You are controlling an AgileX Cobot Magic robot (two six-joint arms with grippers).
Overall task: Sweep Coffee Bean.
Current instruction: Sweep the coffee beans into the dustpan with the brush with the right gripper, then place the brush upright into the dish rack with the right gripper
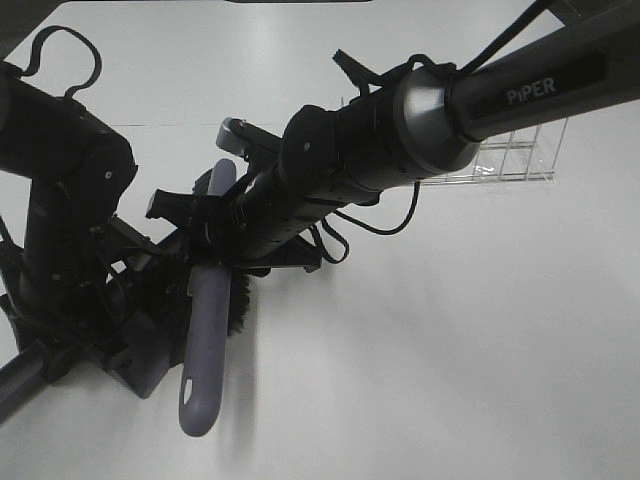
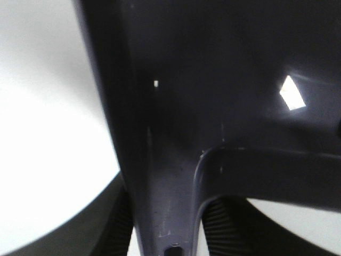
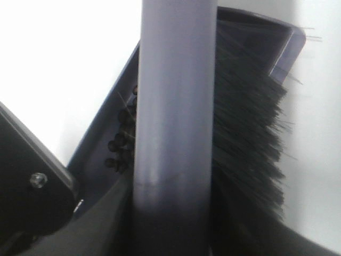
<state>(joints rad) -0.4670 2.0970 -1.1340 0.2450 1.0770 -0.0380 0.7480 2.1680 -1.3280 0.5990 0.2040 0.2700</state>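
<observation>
Coffee beans (image 3: 118,143) partly hidden behind brush handle (image 3: 176,106) (dustpan (image 2: 213,80) blurred, cropped).

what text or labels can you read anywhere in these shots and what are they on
"PiPER": white letters on a dark strip on the right arm, seen in the exterior high view.
Nothing else is readable. The brush, the dustpan and the clear rack show no lettering in any view.
</observation>
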